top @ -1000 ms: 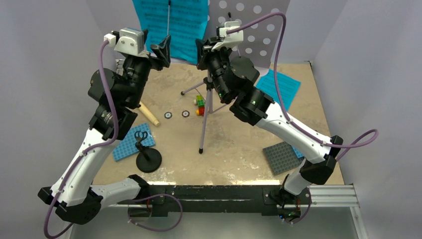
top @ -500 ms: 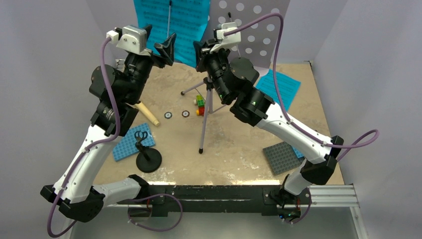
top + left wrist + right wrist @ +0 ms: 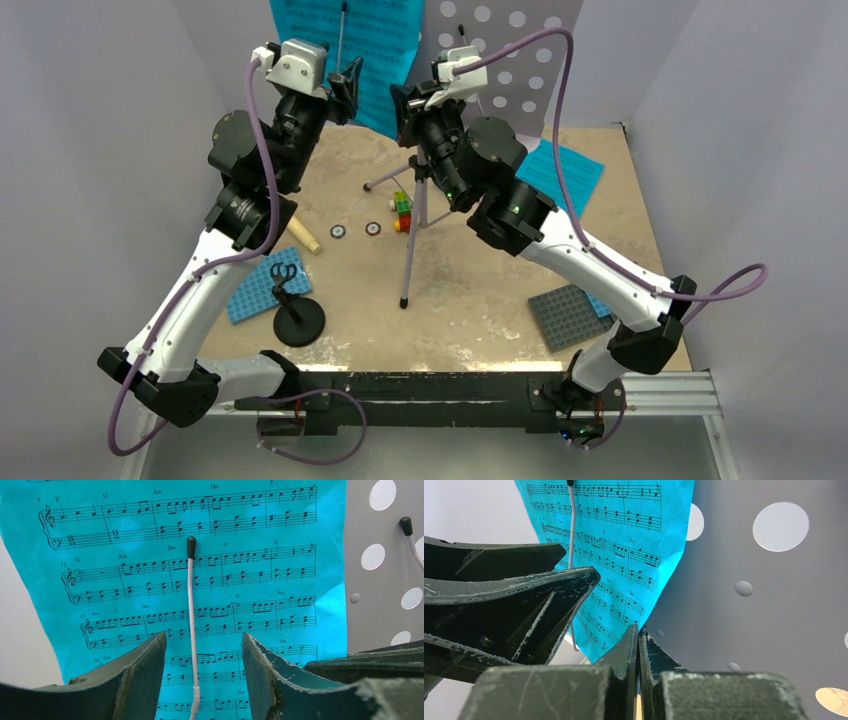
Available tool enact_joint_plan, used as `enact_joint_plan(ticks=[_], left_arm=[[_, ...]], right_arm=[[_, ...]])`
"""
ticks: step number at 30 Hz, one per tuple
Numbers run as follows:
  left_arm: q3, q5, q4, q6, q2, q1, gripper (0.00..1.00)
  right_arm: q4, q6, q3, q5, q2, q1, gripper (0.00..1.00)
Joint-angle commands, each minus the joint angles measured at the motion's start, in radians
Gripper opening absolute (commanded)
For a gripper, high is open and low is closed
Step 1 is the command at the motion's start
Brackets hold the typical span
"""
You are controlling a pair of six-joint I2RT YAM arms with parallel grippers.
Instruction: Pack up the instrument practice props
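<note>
At the near edge, a black mounting rail [image 3: 430, 390] carries both arm bases. Just beyond it on the left, the black round-based mic stand [image 3: 297, 320] stands upright with its base against the near right corner of a blue studded baseplate [image 3: 252, 292]. A grey studded baseplate [image 3: 566, 318] lies near the right edge, under the right forearm. A bare stretch of the beige tabletop [image 3: 470, 290] lies between the 2 baseplates.

Further in, the front leg of the silver tripod [image 3: 408, 262] comes down into that stretch. Small coloured bricks [image 3: 401, 210] sit just beside its legs, with 2 small round discs [image 3: 338, 231] to their left. The cream cone-shaped toy microphone [image 3: 303, 236] lies on its side near the left arm's wrist, partly hidden by it. A loose teal sheet-music page [image 3: 570, 172] lies flat at the far right, close to the side wall.

At the back, the lavender hole-punched music stand [image 3: 510, 45] faces the arms. A 2nd teal sheet-music page [image 3: 150, 580] lies on its left part, and its right edge overlaps the lavender plate. A thin white retainer wire with a black tip [image 3: 190, 610] lies across this page.

The left gripper [image 3: 203, 636] is raised in front of this page, its fingers apart, with the wire showing in the gap between them, apart from both. The right gripper [image 3: 638, 630] has its fingers pressed together, the tips at the page's lower corner. Whether they pinch paper cannot be told. The 2 grippers are close together, with little room between them.
</note>
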Motion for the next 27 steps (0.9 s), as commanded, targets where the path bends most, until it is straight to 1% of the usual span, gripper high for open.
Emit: enact_joint_plan(ticks=[1,2,4,7,9,12,21,27], left_arm=[[0.032,0.010,0.063,0.027,-0.006,0.005,0.50],[0.029,0.009,0.064,0.028,-0.007,0.006,0.45],[0.020,0.009,0.074,0.029,-0.012,0.005,0.33],[0.013,0.006,0.079,0.031,-0.013,0.005,0.21],[0.007,0.003,0.081,0.033,-0.016,0.005,0.11],[-0.011,0.004,0.098,0.026,-0.028,0.005,0.00],[-0.082,0.046,0.176,0.007,-0.098,0.006,0.00],[-0.125,0.048,0.205,-0.023,-0.139,0.006,0.00]], right_arm=[[0.017,-0.020,0.000,-0.019,-0.046,-0.003,0.00],[0.018,-0.020,-0.001,-0.020,-0.046,-0.004,0.00],[0.018,-0.018,-0.003,-0.021,-0.046,-0.003,0.00],[0.019,-0.019,-0.007,-0.021,-0.046,-0.003,0.00],[0.020,-0.019,-0.009,-0.021,-0.048,-0.003,0.00],[0.023,-0.021,-0.010,-0.021,-0.048,-0.004,0.00],[0.028,-0.027,-0.020,-0.015,-0.069,-0.003,0.00],[0.039,-0.026,-0.038,-0.008,-0.103,-0.004,0.00]])
